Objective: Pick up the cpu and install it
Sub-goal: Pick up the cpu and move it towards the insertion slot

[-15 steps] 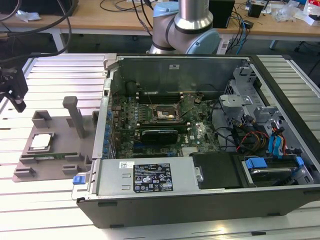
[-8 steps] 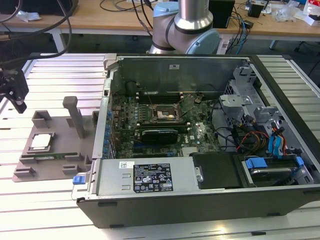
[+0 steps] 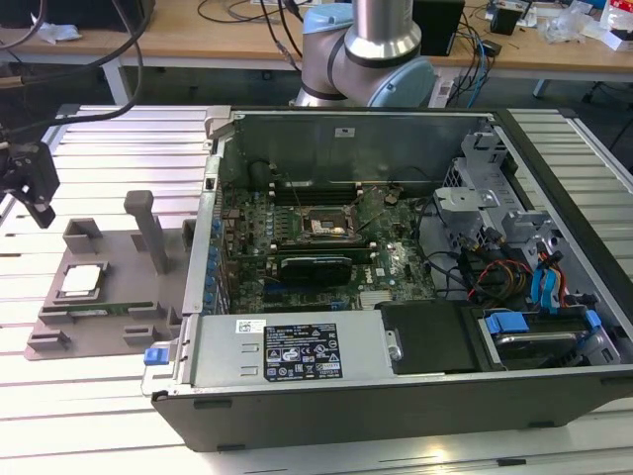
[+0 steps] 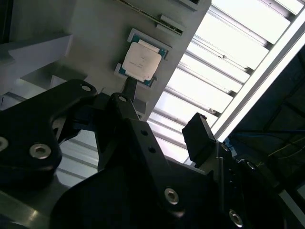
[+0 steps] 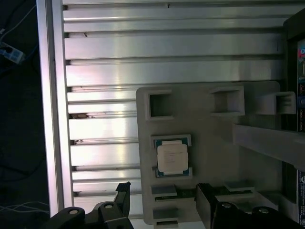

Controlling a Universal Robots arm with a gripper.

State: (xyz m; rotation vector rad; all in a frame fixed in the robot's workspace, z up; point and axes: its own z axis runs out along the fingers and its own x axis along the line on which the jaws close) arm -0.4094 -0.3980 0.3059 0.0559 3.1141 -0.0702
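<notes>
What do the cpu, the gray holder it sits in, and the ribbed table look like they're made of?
The cpu: likely a metal lid, matte silvery-white top, on a darker rim that looks like circuit board. The holder: probably plastic, a flat uniform gray with no shine and molded pockets. The table: seemingly aluminum, brushed slats that throw bright glare.

The gripper (image 5: 162,196) points downward, its jaws spread wide apart and gripping nothing.

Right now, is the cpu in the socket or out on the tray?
Out: the cpu lies flat in the grey tray, outside the case.
</notes>
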